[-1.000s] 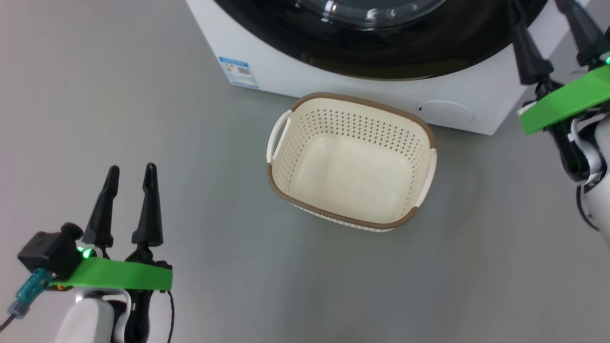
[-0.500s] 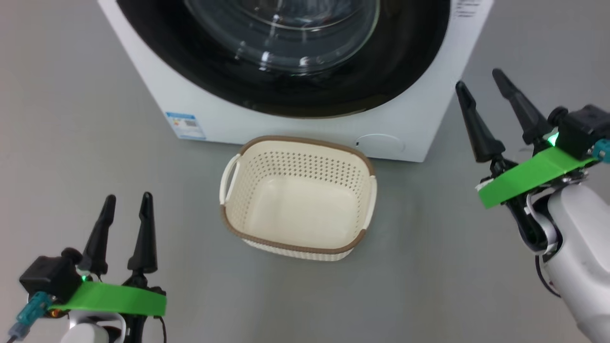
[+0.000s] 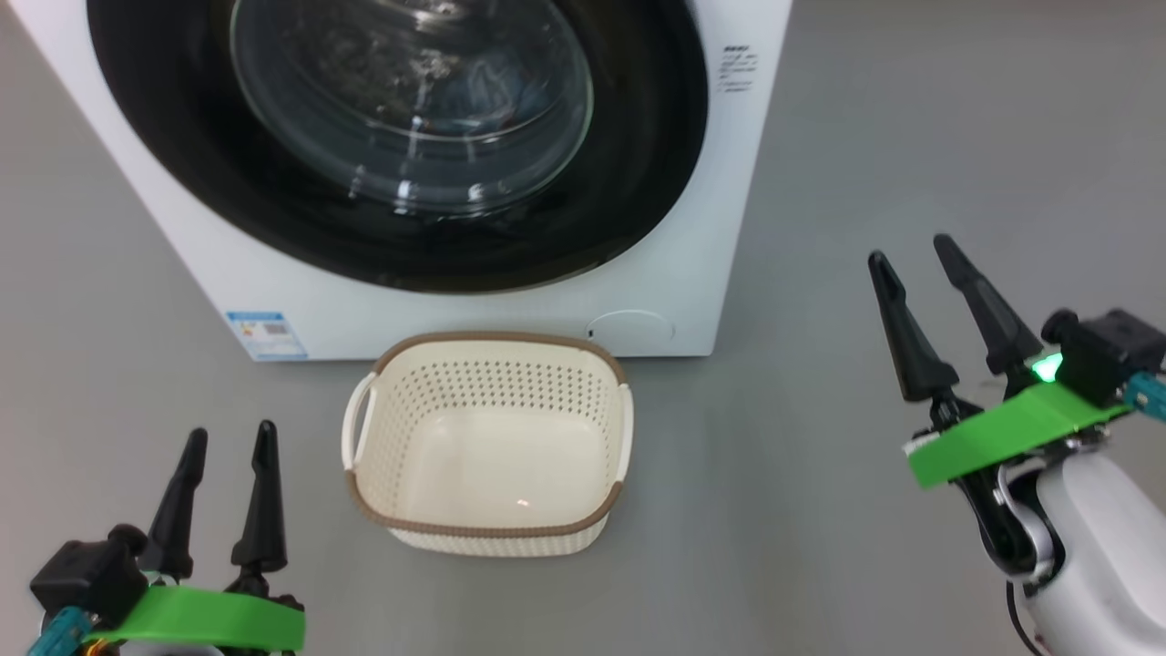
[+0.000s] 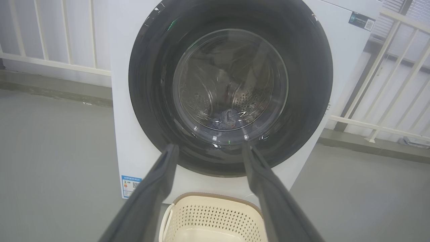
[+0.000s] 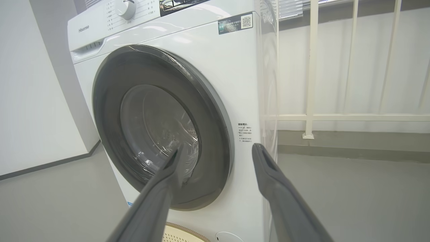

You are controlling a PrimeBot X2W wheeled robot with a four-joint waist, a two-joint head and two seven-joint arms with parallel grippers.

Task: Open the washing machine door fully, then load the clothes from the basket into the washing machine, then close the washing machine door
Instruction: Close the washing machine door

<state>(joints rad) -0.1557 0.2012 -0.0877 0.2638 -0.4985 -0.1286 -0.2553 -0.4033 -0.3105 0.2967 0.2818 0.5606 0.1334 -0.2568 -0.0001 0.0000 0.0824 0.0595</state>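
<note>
The white washing machine (image 3: 692,228) stands ahead on the floor. Its door (image 3: 401,137), black-rimmed with a glass bowl, lies flat against the front, as the left wrist view (image 4: 231,90) and right wrist view (image 5: 161,131) also show. Through the glass a bluish piece of the clothes (image 4: 226,117) lies in the drum. The cream basket (image 3: 487,533) sits in front of the machine with nothing inside. My left gripper (image 3: 230,435) is open, low and left of the basket. My right gripper (image 3: 909,251) is open, right of the machine, touching nothing.
A blue sticker (image 3: 264,335) marks the machine's lower left corner and a round cover (image 3: 630,328) sits at its lower right. White railings (image 5: 310,67) stand behind and to the right of the machine. Grey floor (image 3: 774,437) lies open on both sides of the basket.
The head camera has tilted up, so more of the door shows. My right gripper has drawn back from the machine's right corner. The left gripper has hardly moved.
</note>
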